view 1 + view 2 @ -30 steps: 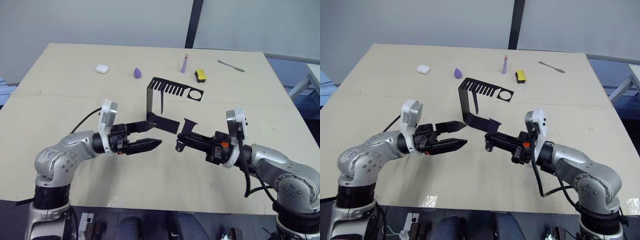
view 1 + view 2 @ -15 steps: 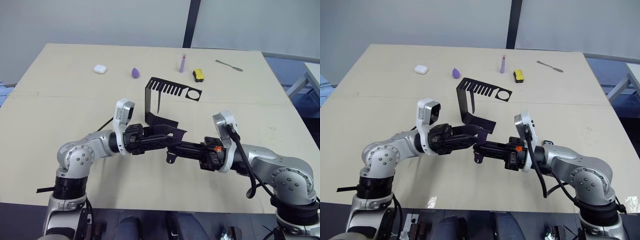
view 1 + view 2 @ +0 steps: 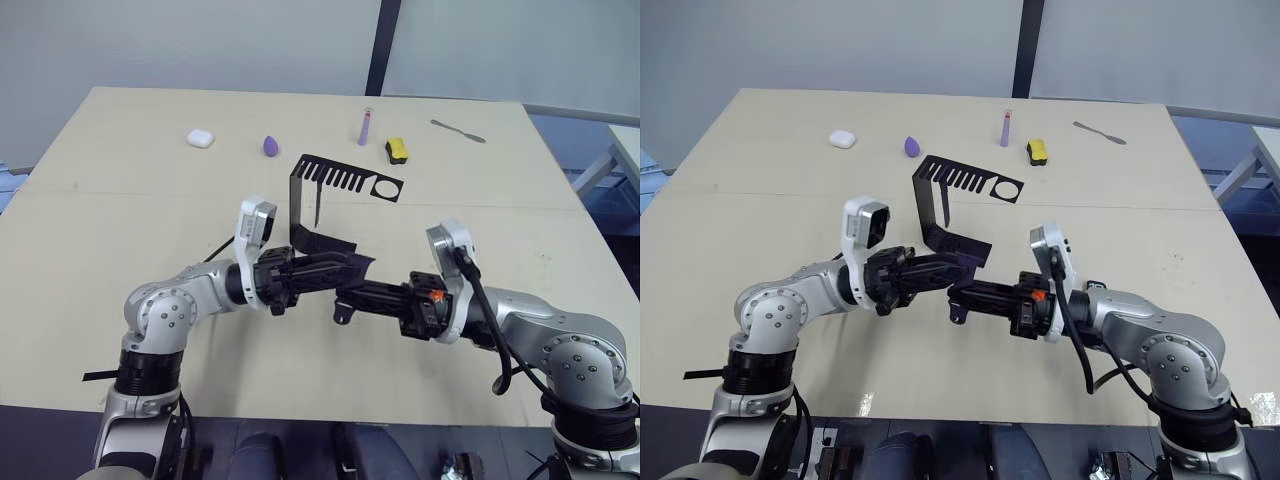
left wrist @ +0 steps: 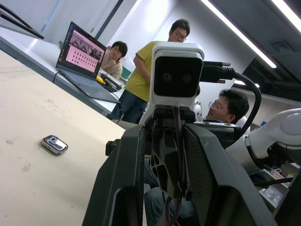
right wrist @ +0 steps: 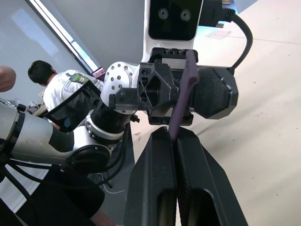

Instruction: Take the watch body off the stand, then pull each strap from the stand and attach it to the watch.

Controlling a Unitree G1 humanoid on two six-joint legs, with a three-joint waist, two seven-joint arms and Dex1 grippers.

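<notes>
The black stand (image 3: 298, 205) stands mid-table, and one strap (image 3: 318, 208) hangs from its slotted top arm. In front of it my two grippers meet tip to tip. My right gripper (image 3: 345, 297) is shut on the other strap (image 5: 184, 89), which rises from between its fingers, with a small buckle end (image 3: 342, 317) dangling below. My left gripper (image 3: 350, 268) faces it, fingers still partly open around that same strap. The watch body (image 4: 55, 144) lies flat on the table beside my right arm, its screen up.
Along the far side lie a white case (image 3: 200, 138), a purple teardrop (image 3: 270, 146), a purple tube (image 3: 364, 127), a yellow-and-black block (image 3: 398, 150) and a metal spatula (image 3: 458, 131). Several people (image 4: 141, 70) and a laptop (image 4: 82, 54) are beyond the table's edge.
My left arm has swung right to meet the right gripper, and its jaws have narrowed around the strap. The right arm carried the strap left, then held still.
</notes>
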